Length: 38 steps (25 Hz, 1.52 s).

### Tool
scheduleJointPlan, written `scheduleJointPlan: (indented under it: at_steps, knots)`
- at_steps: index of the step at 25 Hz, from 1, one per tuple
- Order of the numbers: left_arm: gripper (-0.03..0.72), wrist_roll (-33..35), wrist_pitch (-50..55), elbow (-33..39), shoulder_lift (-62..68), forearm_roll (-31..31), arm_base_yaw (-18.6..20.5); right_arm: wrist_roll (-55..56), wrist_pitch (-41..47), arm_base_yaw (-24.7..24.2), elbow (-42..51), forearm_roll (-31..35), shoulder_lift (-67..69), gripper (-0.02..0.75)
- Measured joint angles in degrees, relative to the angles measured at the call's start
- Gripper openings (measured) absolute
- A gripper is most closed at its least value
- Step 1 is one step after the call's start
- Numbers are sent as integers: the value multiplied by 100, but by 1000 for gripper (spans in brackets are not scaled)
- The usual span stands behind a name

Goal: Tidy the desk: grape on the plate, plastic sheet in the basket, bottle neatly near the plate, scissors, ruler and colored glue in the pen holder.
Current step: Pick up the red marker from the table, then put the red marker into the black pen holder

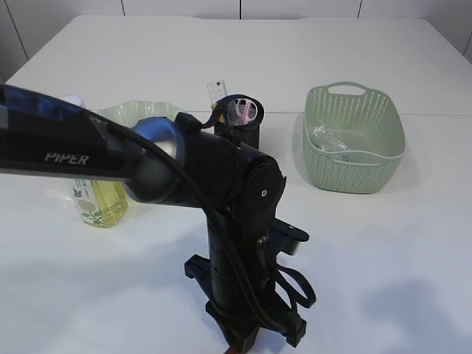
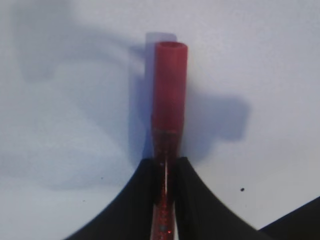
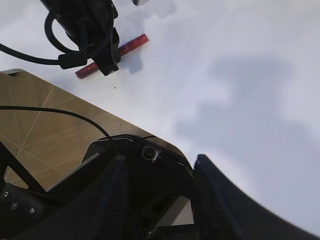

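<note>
The colored glue is a red glitter tube lying along the white table, and my left gripper is shut on its lower part. In the right wrist view the same glue sticks out of the left gripper. My left gripper is low at the table's front centre. My right gripper stands open and empty over the front table edge. The black pen holder holds pink-handled scissors and a ruler. The bottle stands before the green plate. The plastic sheet lies in the basket. The grape is hidden.
My left arm crosses the left half of the exterior view and covers much of the plate. A wooden floor shows beyond the table's front edge in the right wrist view.
</note>
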Motion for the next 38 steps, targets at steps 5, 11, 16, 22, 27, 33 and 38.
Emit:
scheduleJointPlan:
  at_steps: [5, 11, 16, 22, 27, 33, 38]
  knots:
    - [85, 0, -17, 0, 0, -68, 9, 0, 0, 0, 0, 0, 0, 344]
    - [85, 0, 52, 0, -160, -81, 9, 0, 0, 0, 0, 0, 0, 345]
    - [85, 0, 181, 0, -481, -81, 9, 0, 0, 0, 0, 0, 0, 344]
    - [85, -204, 77, 35, -1024, 14, 9, 0, 0, 0, 0, 0, 0, 344]
    - [85, -448, -872, 720, -1756, 300, 9, 0, 0, 0, 0, 0, 0, 345]
    - [85, -469, -2586, 1781, -2453, 601, 9, 0, 0, 0, 0, 0, 0, 344]
    - [85, -481, -3805, 2176, -2528, 920, 9, 0, 0, 0, 0, 0, 0, 344]
